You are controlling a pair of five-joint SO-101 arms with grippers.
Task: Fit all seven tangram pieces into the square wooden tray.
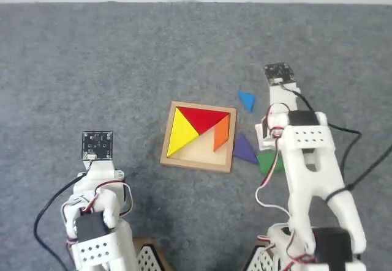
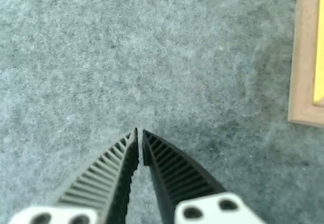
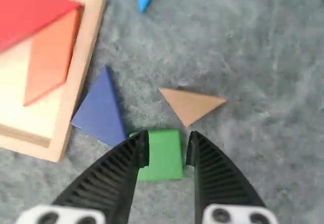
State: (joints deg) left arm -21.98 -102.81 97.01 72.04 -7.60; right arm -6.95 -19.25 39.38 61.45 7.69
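Grey, felt-like table [image 1: 92, 57] fills the scene, with a pale strip along the far edge.

High view: the tray [image 1: 196, 164] sits near the table's centre. Inside it are a red triangle [image 1: 202, 119] along the far side, a yellow triangle [image 1: 179, 133] along the left side, and an orange piece [image 1: 221, 136] against the right wall. Bare wood shows along the near side. A light blue triangle [image 1: 247, 100] lies on the table, apart from the tray's far right corner. A dark blue triangle [image 1: 244, 148] lies just beside the right rim. A green square [image 1: 266, 162] is next to it, partly covered by the right arm [image 1: 312, 161]. The left arm [image 1: 98, 222] stands at the near left, well apart from the tray.

Left wrist view: the left tool [image 2: 140, 133] hangs over bare table, its jaws brought together to a hairline slit with nothing between them. A tray corner shows at the frame's edge, with a sliver of yellow inside.

Right wrist view: the right tool [image 3: 168, 138] is partly open, with one finger either side of the green square. I cannot tell whether the fingers touch it. A tan triangle [image 3: 191, 105] lies just beyond the square, not touching it. The dark blue triangle lies between the square and the tray rim, and the light blue triangle is farther off. Red and orange show inside the tray corner.
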